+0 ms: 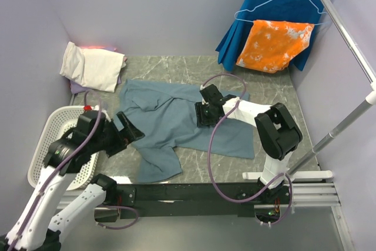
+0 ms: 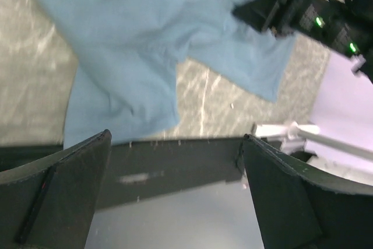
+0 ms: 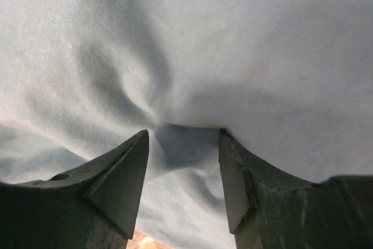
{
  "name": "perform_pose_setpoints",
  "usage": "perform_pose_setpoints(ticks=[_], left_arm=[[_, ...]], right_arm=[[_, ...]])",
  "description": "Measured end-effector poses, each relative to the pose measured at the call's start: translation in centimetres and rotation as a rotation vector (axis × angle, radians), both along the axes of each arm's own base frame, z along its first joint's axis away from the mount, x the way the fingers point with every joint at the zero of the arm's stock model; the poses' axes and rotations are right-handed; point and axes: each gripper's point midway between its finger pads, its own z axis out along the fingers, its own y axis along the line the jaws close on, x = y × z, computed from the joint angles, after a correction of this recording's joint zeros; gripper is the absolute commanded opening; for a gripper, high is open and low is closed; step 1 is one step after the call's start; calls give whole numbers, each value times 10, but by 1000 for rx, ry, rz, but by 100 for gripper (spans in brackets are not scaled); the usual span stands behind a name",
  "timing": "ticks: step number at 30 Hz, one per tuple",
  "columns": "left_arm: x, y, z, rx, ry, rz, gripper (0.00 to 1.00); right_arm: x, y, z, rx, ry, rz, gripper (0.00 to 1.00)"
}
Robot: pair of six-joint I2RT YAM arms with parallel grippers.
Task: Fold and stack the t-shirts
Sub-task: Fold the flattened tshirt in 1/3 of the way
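Dusty blue-grey cotton t-shirt is lying centre-frame, puckering under right gripper, fingers parted; left gripper, likewise parted, is hovering lower-left.

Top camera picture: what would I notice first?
A crumpled blue-grey t-shirt sprawls across the middle of the table, with the right gripper down on it. In the back right corner, an orange-and-white blotched cloth hangs, bright against a royal-blue garment.

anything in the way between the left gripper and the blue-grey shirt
Nothing visible. The left gripper is open at the left edge of the blue-grey shirt, with no object between them. The right gripper presses on the shirt's middle, cloth puckered between its open fingers.
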Motion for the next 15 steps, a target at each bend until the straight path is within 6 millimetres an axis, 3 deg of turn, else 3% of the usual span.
perform_pose_setpoints(ticks=[2, 3, 8, 10, 12, 15], left_arm=[[13, -4, -6, 9, -6, 2, 99], [27, -9, -20, 24, 3, 4, 99], [61, -12, -83, 106, 67, 40, 99], [75, -9, -99, 142, 63, 70, 99], [95, -7, -99, 170, 11, 103, 99], [137, -8, -83, 212, -97, 148, 99]], right_arm=[[0, -4, 0, -17, -5, -10, 59], [-1, -6, 1, -23, -7, -16, 59], [-6, -13, 8, -29, -19, -26, 59], [-4, -11, 15, -18, -36, -26, 59], [1, -9, 23, -9, -58, -27, 62], [12, -7, 41, 3, -108, -37, 62]])
